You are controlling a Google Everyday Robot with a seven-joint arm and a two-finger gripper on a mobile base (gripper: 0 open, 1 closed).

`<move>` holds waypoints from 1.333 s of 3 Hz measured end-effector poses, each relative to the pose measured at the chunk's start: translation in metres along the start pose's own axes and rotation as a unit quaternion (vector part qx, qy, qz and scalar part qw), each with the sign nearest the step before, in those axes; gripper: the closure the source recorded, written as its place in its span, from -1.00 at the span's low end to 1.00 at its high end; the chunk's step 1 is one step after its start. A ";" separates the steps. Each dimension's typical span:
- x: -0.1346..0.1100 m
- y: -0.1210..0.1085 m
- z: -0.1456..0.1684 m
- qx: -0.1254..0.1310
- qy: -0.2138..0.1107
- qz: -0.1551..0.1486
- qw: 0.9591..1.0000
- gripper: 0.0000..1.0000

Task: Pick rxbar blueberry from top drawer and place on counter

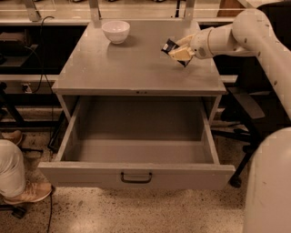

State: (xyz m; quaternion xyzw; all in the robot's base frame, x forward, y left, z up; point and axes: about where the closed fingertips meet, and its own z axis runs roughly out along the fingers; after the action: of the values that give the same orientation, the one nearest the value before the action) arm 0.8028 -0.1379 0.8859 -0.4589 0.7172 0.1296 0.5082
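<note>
My gripper (pixel 178 51) is over the right part of the counter (pixel 132 59), opening around the rxbar blueberry (pixel 170 46), a small dark wrapped bar that sticks out to the left of the fingers, a little above the grey top. My white arm reaches in from the right. The top drawer (pixel 136 173) stands pulled out below the counter, its inside bare, with a dark curved handle (pixel 136 178) at the middle of its front panel.
A white bowl (pixel 116 31) sits at the back left of the counter. A pale bench with upright posts (pixel 95 10) runs behind. A person's leg and shoe (pixel 18 182) are at the lower left. A dark chair (pixel 254 109) stands at the right.
</note>
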 end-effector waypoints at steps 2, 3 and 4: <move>-0.002 -0.009 0.022 -0.023 0.010 0.004 1.000 -0.59; -0.003 -0.009 0.023 -0.028 0.013 0.006 1.000 -1.00; -0.003 -0.010 0.023 -0.028 0.014 0.006 0.999 -1.00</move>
State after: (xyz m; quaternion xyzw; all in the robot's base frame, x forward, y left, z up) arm 0.8249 -0.1266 0.8805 -0.4705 0.7233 0.1464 0.4837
